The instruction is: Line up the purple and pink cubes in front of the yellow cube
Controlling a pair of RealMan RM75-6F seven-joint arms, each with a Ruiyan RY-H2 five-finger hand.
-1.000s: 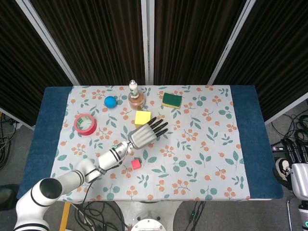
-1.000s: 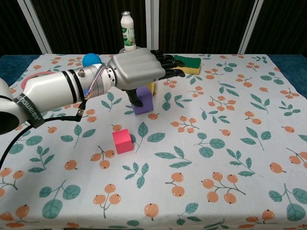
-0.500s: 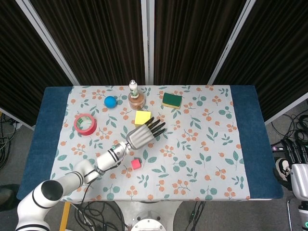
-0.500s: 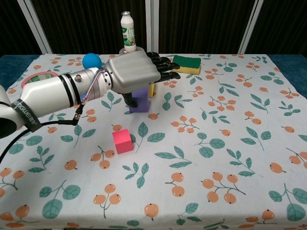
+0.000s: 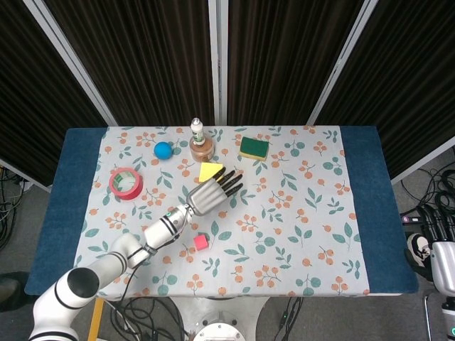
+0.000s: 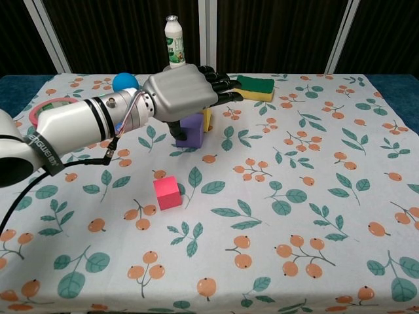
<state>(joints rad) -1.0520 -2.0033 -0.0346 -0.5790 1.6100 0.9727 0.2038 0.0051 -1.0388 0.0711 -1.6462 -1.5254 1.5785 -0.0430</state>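
Note:
My left hand (image 6: 183, 95) reaches over the middle of the flowered cloth and grips the purple cube (image 6: 192, 131), its thumb down the cube's front face. In the head view the left hand (image 5: 210, 195) hides that cube. The yellow cube (image 5: 210, 170) sits just behind the hand; only a sliver of the yellow cube (image 6: 207, 120) shows in the chest view. The pink cube (image 6: 167, 193) lies alone nearer the front edge, also seen as the pink cube (image 5: 201, 241) below the forearm. My right hand (image 5: 432, 224) hangs off the table's right side, holding nothing.
A red tape roll (image 5: 126, 183) lies at the left. A blue ball (image 5: 163, 149), a small bottle (image 5: 197, 131) on a brown stand and a green-and-yellow sponge (image 5: 254, 147) sit along the back. The tablecloth (image 5: 306, 213) spreads to the right.
The left hand has carried the purple cube a little back and left, closer to the yellow cube. The pink cube and the right hand have stayed put.

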